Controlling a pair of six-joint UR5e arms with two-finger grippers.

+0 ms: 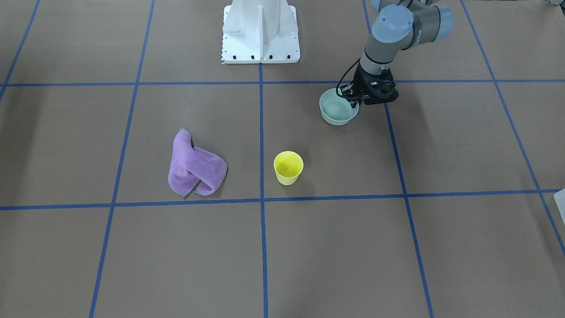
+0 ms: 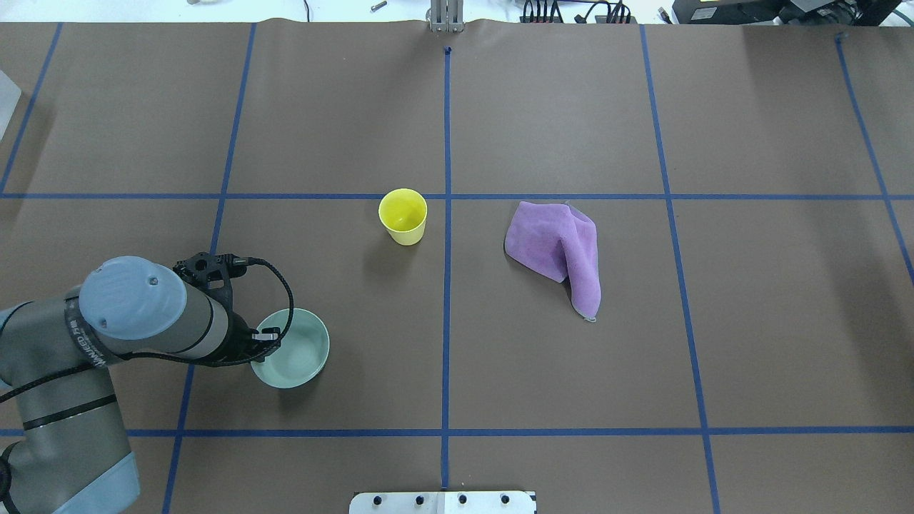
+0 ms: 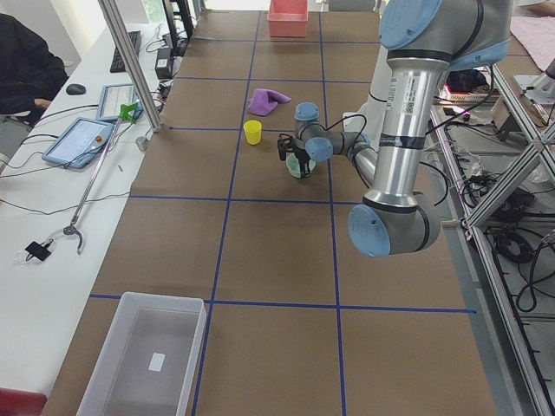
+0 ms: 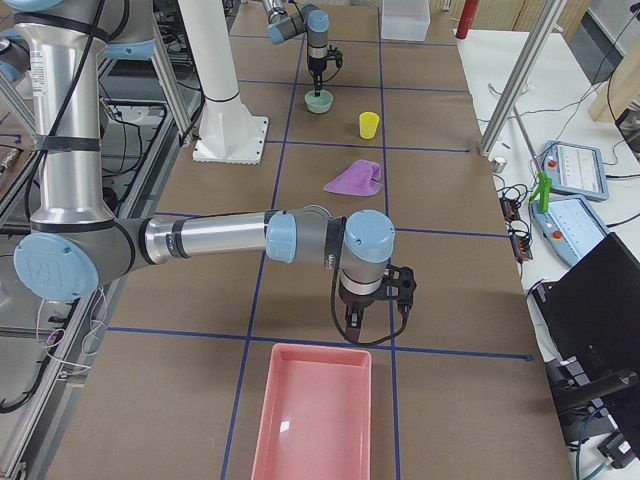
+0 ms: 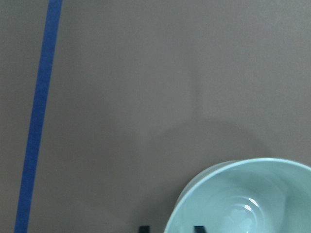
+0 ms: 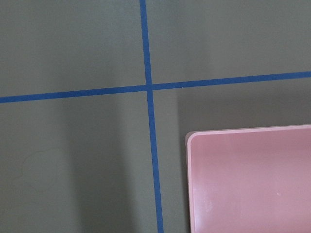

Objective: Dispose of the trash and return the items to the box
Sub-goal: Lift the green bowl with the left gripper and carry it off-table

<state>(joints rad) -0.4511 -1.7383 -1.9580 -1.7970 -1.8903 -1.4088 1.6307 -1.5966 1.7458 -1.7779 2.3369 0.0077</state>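
While the right gripper (image 4: 377, 303), its jaws' state impossible to tell, is hovering near the pink bin (image 4: 312, 420), the left gripper (image 1: 355, 104) is straddling the green bowl (image 1: 335, 114) at its rim, jaws parted

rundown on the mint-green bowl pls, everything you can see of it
The bowl is small, round, pale mint green, smooth and glossy, perhaps plastic or glazed ceramic. It stands upright and empty on the brown table, on the robot's left side. The left gripper is at its rim on that arm's side: the wrist view shows one fingertip inside the rim and one outside, with gaps, so it is not yet clamped.
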